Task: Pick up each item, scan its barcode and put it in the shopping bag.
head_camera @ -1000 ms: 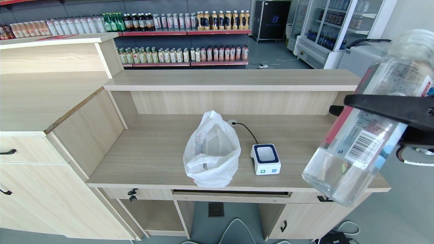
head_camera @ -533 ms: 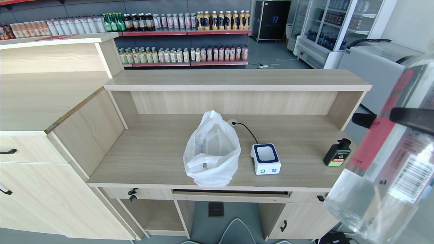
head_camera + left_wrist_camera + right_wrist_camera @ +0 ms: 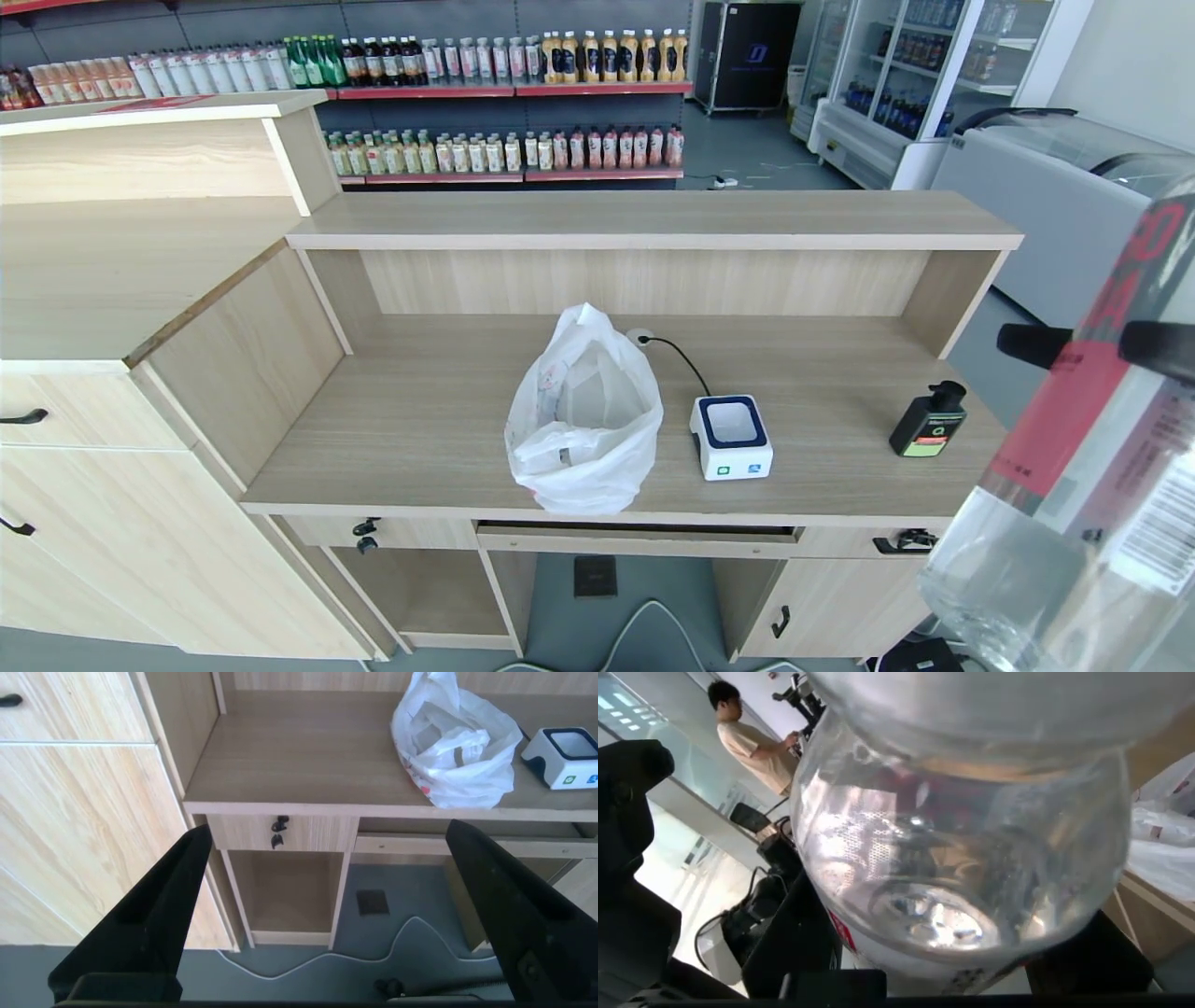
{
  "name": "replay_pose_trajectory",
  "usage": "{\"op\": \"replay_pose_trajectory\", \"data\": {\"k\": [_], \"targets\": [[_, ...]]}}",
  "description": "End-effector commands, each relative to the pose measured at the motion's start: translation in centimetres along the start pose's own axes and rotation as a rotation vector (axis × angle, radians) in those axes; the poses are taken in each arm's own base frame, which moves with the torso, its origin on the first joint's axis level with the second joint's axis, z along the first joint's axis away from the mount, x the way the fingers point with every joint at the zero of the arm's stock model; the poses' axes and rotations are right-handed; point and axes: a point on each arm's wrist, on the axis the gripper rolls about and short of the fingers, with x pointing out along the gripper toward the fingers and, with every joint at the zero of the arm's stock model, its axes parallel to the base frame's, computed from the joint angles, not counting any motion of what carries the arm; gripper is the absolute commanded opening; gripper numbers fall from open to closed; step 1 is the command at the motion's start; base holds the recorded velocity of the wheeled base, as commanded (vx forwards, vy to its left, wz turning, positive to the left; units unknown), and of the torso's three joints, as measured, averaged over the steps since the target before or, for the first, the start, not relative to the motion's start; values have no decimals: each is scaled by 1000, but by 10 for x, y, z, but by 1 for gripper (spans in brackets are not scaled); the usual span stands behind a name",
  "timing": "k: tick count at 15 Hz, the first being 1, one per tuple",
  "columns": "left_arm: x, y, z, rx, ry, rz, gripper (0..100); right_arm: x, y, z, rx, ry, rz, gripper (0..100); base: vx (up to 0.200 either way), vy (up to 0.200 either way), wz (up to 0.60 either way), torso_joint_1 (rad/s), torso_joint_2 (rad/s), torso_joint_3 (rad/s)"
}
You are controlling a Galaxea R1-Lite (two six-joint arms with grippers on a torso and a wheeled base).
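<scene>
The clear plastic bottle (image 3: 1074,485), with a red label and a barcode, is held up in the air on the robot's right. It is tilted and sits off the right-hand end of the worktop (image 3: 420,411). The right gripper (image 3: 1088,345) has its black jaws pinching the bottle around its middle.

On the worktop stands a white shopping bag (image 3: 583,420) with its mouth open and what may be an item inside. The scanner (image 3: 731,437) is just beside it, its cable (image 3: 681,359) running back behind the bag. A small black bottle (image 3: 927,422) stands near the right end.

The left gripper (image 3: 327,924) is held above the height of the worktop, before the worktop's front, jaws spread wide.
</scene>
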Motion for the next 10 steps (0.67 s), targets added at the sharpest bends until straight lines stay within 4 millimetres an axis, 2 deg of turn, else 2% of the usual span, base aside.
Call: {"op": "replay_pose_trajectory", "data": {"k": [1, 6, 10], "targets": [[0, 0, 0, 0, 1, 0, 100, -2, 2, 1, -7, -5, 1, 0, 0, 0, 0, 0, 0, 0], [0, 0, 0, 0, 0, 0, 100, -17, 11, -11, -27, 22, -26, 0, 0, 0, 0, 0, 0, 0], [0, 0, 0, 0, 1, 0, 100, -19, 7, -14, -41, 39, -66, 0, 0, 0, 0, 0, 0, 0]]}}
